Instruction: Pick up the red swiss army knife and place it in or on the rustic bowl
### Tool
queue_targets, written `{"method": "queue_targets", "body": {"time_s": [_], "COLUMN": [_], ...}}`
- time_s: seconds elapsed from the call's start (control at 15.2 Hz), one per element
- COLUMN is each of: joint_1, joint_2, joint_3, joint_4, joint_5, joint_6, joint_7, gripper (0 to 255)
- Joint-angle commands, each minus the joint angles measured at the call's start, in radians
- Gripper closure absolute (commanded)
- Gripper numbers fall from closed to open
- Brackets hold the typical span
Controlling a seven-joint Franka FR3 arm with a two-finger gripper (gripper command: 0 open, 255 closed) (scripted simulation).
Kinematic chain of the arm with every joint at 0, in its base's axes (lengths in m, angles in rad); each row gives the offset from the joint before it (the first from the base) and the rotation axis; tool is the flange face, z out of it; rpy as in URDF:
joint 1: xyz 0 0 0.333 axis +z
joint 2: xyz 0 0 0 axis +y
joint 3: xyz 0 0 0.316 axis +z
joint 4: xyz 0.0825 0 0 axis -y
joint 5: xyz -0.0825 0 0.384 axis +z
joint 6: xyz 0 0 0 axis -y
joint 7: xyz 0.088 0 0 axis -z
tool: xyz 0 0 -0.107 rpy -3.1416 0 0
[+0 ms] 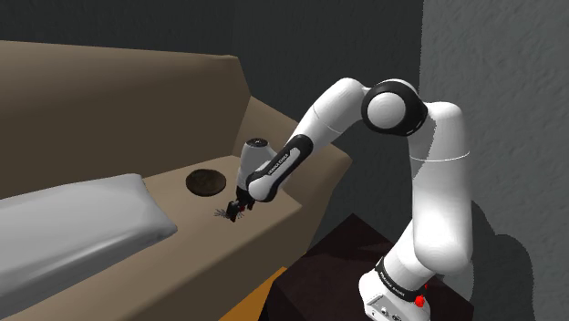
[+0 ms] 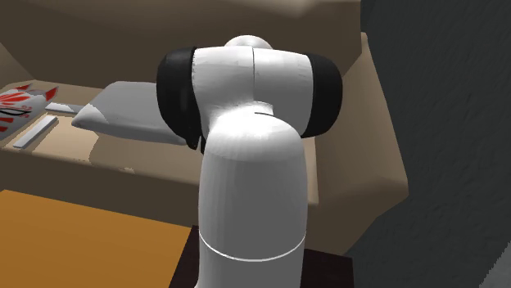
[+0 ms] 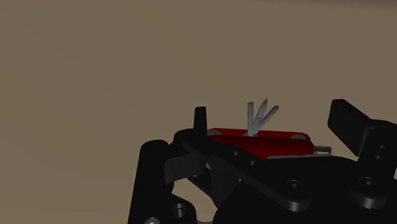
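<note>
Arm: the white arm point(image 1: 392, 109) reaches from its dark stand point(image 1: 337, 264) down to the seat of a beige sofa point(image 1: 219, 251); in the second exterior view its white and black joints point(image 2: 250, 164) stand close before the camera.
Gripper: the black gripper point(image 1: 241, 206) is low over the sofa seat, just beside the bowl, on the side toward the seat's front edge.
Jaws: apart in the wrist view point(image 3: 272, 113), with the knife lying crosswise between them; one finger point(image 3: 201, 121) is at the knife's end, and a narrow gap shows between the other finger point(image 3: 347, 121) and the knife's far end.
Knife: the red knife point(image 3: 261, 143) has grey blades fanned out from its middle; in the shoulder view it shows point(image 1: 230, 215) at the gripper's tip, at seat level, outside the bowl. I cannot tell whether it rests on the seat.
Bowl: a dark, round, shallow bowl point(image 1: 206, 182) sits on the seat near the backrest.
Cushion: a grey cushion point(image 1: 73, 223) lies on the seat at the shoulder view's left, apart from the bowl.
Floor: an orange patch point(image 1: 251, 305) shows below the sofa's front.
</note>
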Motion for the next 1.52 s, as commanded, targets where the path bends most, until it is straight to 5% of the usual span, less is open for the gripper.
{"method": "queue_targets", "body": {"time_s": [0.0,0.59,0.66,1.45], "joint_1": [0.004,0.005,0.005,-0.001], "joint_2": [0.026,0.033,0.033,-0.007], "joint_3": [-0.005,-0.007,-0.007,0.001], "joint_4": [0.009,0.012,0.012,-0.001], "joint_5": [-0.004,-0.005,-0.005,0.002], "joint_6": [0.017,0.022,0.022,-0.005], "joint_7": [0.003,0.003,0.003,-0.001], "gripper": [0,0,255,255]}}
